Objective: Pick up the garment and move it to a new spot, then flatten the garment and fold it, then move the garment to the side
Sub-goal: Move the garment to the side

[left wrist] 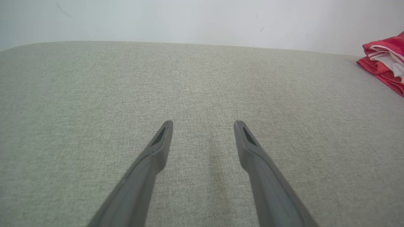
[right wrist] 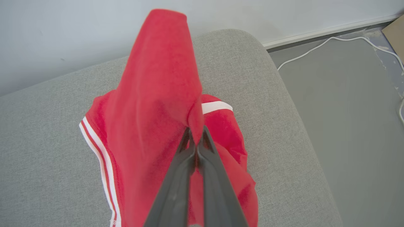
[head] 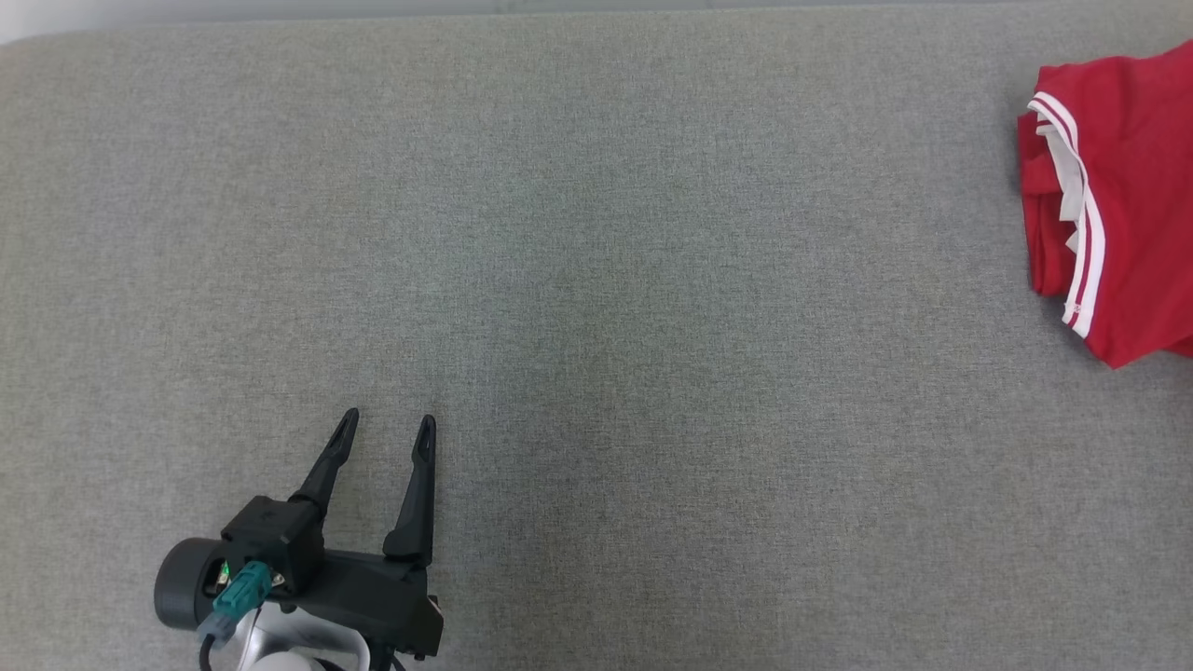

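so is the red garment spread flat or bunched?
Bunched, not spread: the garment lies in folds, one peak pinched up by the right gripper.

Red garment [head: 1128,214], white striped trim along 1 edge. Crumpled in a heap, not flat, at the right end of the grey pad [head: 596,233], near its rounded corner. 1 fold stands raised in a peak, pinched by the right gripper [right wrist: 196,135].
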Tool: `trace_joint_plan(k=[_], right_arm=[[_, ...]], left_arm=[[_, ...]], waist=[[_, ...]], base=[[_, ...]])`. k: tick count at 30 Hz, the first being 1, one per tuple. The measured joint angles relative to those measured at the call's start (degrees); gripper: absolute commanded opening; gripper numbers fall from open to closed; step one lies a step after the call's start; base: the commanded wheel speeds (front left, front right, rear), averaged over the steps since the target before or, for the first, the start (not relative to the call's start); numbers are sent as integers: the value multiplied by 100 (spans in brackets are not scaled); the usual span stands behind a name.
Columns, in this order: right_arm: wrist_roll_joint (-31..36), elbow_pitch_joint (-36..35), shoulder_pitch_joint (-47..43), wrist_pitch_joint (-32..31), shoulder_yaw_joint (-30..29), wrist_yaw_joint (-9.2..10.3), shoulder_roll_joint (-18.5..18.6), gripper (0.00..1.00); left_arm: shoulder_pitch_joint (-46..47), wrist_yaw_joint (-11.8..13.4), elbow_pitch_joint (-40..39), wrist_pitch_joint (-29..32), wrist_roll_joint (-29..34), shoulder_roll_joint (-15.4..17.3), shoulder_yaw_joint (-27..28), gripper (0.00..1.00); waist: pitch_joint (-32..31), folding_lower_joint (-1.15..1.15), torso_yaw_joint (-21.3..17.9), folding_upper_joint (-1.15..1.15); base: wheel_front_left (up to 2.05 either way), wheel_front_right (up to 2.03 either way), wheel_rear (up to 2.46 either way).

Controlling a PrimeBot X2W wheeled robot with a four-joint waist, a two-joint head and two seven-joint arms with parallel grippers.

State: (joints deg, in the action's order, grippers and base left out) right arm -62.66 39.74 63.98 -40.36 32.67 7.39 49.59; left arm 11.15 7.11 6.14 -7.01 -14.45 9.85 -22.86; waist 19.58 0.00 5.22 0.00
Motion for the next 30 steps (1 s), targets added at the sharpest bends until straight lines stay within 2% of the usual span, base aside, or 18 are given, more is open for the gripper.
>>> trace_joint_plan(k=[8,9,10,11,21,24,27,30], right_arm=[[424,145,3,-59,167,0,71,0],[450,186,3,-74,171,0,71,9],[514,221,2,-73,178,0,71,50],[583,237,3,-71,185,0,71,100],[1094,419,202,-76,344,0,54,100],[1060,383,207,-38,319,-1,-13,100],[870,245,189,138,230,-62,-73,100],[770,20,-4,468,178,-270,-236,100]], left_arm=[[3,-1,7,1,-1,-22,-7,100],[4,-1,8,1,-1,-22,-5,100],[6,-1,11,1,-1,-23,-5,100],[7,-1,13,1,-1,-22,-4,100],[91,-1,107,0,-2,-33,3,100],[91,-1,178,-3,-11,-41,1,100],[91,-5,213,-10,-19,-67,-1,100],[90,-5,243,-36,-43,-64,26,100]], waist=[[27,0,20,0],[30,0,23,0],[32,0,25,0],[34,0,27,0],[-73,-1,14,0],[-143,-1,5,0],[-222,0,3,0],[-324,-1,4,0]], base=[[0,0,0],[0,0,0],[0,0,0],[0,0,0],[0,0,0],[0,0,0],[0,0,0],[0,0,0]])
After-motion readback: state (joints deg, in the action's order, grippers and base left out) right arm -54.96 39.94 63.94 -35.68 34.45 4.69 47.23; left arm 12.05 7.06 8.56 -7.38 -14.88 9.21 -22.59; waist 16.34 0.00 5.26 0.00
